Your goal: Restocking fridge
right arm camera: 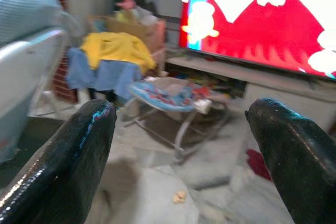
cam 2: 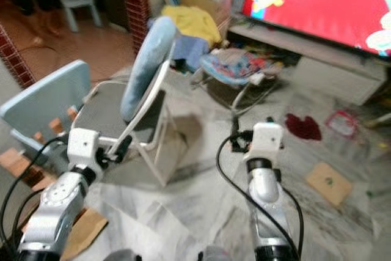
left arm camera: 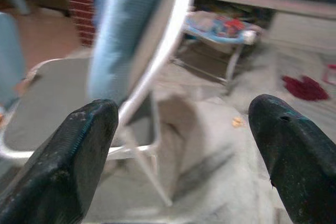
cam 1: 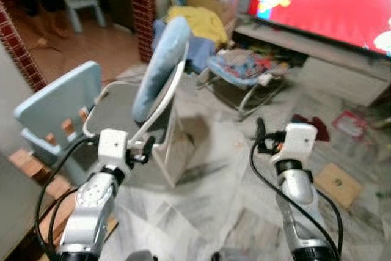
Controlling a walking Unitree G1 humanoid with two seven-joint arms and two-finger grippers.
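**Desk:** Where's the fridge from your seat?

**Me:** I can't make one out. I'm looking at a living room with a pale marbled floor [cam 1: 214, 212]. Straight ahead and to the left stands a folding chair [cam 1: 143, 111], its blue padded backrest upright and tilted slightly, long axis running near to far, seat toward the left. A light blue plastic chair [cam 1: 58, 108] sits just left of it.

**Desk:** Grippers?

**Me:** Both arms are raised in front of me, holding nothing. The left gripper [left arm camera: 178, 150] has its fingers [left arm camera: 68, 161] spread wide, aimed at the folding chair. The right gripper [right arm camera: 184, 156] is spread just as wide, pointing across the room.

**Desk:** What's over there?

**Me:** A baby bouncer [cam 1: 244, 68] on the floor, far and centre. Behind it, a yellow cloth [cam 1: 192, 19] draped over blue fabric beside a red brick pillar [cam 1: 143, 7]. Far right, a big television [cam 1: 324, 1] showing red, on a low pale stand [cam 1: 342, 74]. A flat piece of cardboard [cam 1: 338, 183] lies on the floor at right.
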